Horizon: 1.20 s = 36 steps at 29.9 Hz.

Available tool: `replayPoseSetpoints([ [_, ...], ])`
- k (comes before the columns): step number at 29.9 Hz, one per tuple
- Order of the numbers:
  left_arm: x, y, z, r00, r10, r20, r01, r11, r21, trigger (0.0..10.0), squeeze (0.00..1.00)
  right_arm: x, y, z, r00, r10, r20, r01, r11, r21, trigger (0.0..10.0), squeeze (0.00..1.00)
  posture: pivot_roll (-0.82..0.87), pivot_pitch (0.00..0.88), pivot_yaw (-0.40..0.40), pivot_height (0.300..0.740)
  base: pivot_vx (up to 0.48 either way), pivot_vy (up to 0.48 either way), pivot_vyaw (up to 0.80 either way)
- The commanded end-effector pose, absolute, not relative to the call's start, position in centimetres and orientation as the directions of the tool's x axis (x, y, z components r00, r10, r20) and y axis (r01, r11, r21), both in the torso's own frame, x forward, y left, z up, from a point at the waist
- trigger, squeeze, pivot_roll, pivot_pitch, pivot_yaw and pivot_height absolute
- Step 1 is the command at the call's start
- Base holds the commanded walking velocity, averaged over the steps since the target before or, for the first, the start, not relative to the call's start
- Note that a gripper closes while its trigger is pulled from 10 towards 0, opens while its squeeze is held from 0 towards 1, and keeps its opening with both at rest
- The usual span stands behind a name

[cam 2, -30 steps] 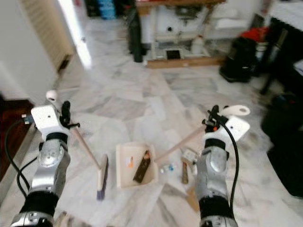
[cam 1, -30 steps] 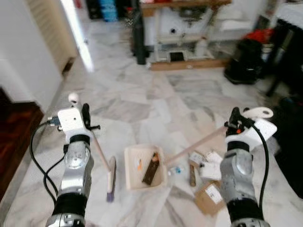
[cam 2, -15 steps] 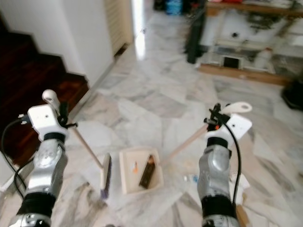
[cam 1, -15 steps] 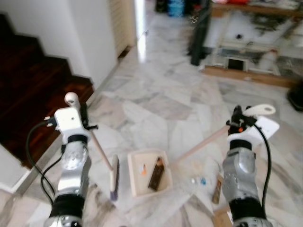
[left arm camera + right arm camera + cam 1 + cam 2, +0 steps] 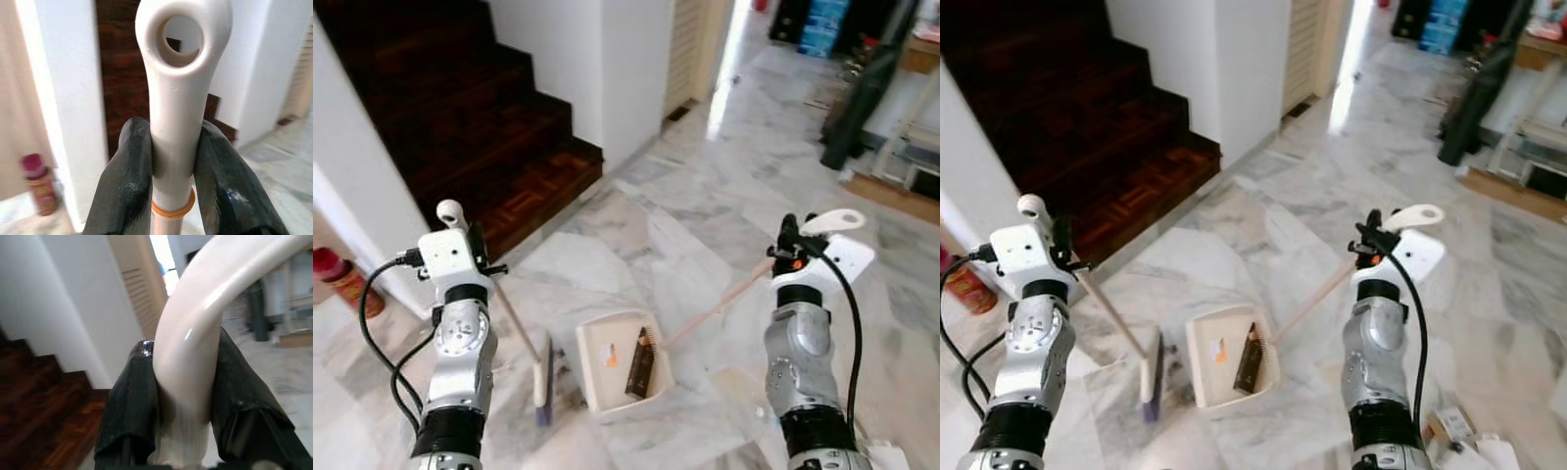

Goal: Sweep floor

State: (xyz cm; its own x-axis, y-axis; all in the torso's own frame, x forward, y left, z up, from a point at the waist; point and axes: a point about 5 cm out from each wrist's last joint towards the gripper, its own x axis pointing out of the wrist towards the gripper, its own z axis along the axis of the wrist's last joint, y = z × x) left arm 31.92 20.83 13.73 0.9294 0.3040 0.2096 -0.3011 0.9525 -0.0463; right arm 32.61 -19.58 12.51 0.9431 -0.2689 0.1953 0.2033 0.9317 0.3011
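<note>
My left gripper [image 5: 478,253] is shut on the white loop-ended handle [image 5: 177,93] of a broom, with a black finger [image 5: 128,181] on each side of it. The stick slants down to the broom head [image 5: 543,378] on the marble floor. My right gripper [image 5: 787,245] is shut on the curved white grip [image 5: 195,323] of a long-handled cream dustpan [image 5: 591,380]. The pan rests on the floor between my arms, just right of the broom head. Inside it lie a dark flat piece [image 5: 639,362] and a small orange bit [image 5: 610,357].
Dark wooden stairs [image 5: 460,127] rise at the back left beside a white wall [image 5: 607,69]. A red bottle [image 5: 340,280] stands at the far left. Small boxes [image 5: 1454,426] lie on the floor at the lower right. A dark bag [image 5: 862,98] and shelves stand far right.
The whole view has swung left: the stairs now take up the back left and the cluttered shelves have slid to the right edge. Both grippers keep their hold; broom and dustpan stay between my arms.
</note>
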Motion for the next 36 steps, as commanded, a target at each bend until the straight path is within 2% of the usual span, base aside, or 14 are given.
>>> replayPoseSetpoints([
  [1,32.06,20.36,15.18,0.917,0.291,0.272,-0.289,0.956,-0.046,10.0,0.0,32.74,-19.98,13.59,0.929,-0.286,0.237,0.202,0.924,0.324,10.0,0.0,-0.02,0.0,-0.016,0.74,0.0,0.0,0.8],
  [30,31.92,20.39,14.85,0.918,0.305,0.253,-0.307,0.951,-0.033,10.0,0.0,32.72,-19.84,13.42,0.935,-0.273,0.226,0.191,0.925,0.327,10.0,0.0,-0.02,0.0,-0.02,0.74,0.0,0.0,0.8],
  [36,31.8,20.52,14.83,0.916,0.312,0.252,-0.314,0.949,-0.031,10.0,0.0,32.83,-19.5,13.13,0.943,-0.261,0.207,0.181,0.923,0.34,10.0,0.0,-0.02,0.0,-0.022,0.74,0.0,0.0,0.23],
])
